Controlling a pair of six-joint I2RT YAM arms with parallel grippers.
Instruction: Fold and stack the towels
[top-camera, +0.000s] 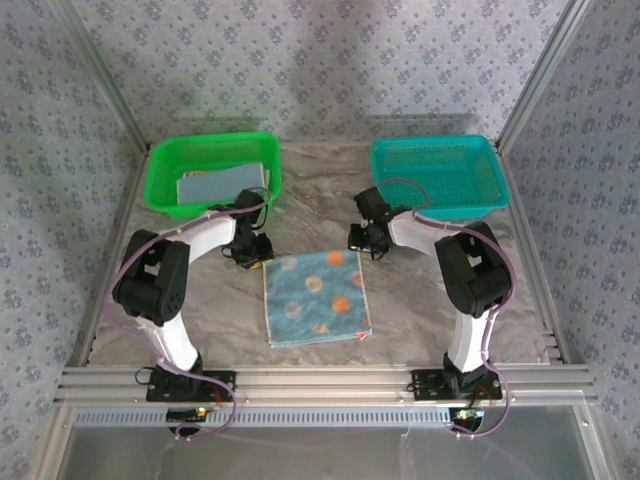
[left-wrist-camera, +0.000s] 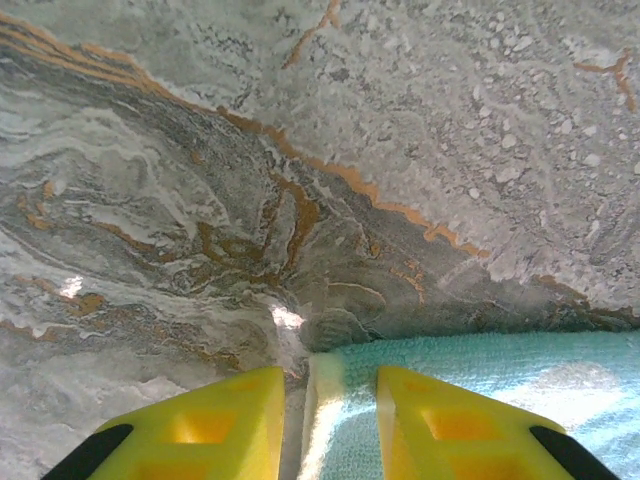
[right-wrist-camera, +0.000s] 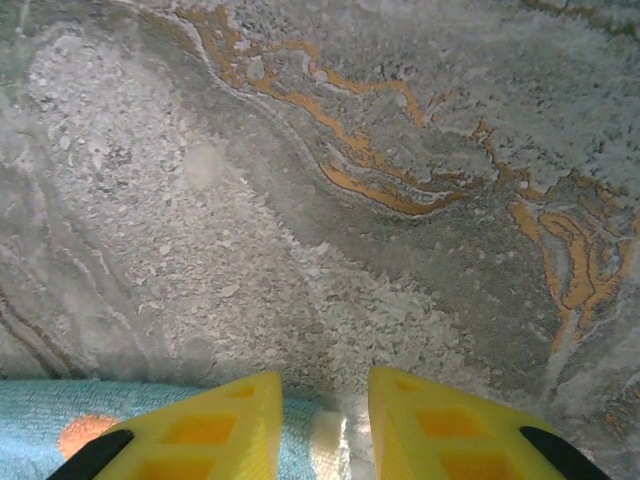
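A light blue towel with orange-yellow spots lies flat on the marble table, folded to a rough square. My left gripper hovers at its far left corner. In the left wrist view the yellow fingers stand apart, with the towel's white-edged corner lying loose between them. My right gripper is at the far right corner. Its jaws are also apart over the towel's edge, gripping nothing. Blue-grey and white folded cloth rests in the green basket.
A green mesh basket stands at the back left and a teal mesh basket at the back right. Metal frame posts rise at both sides and a rail runs along the near edge.
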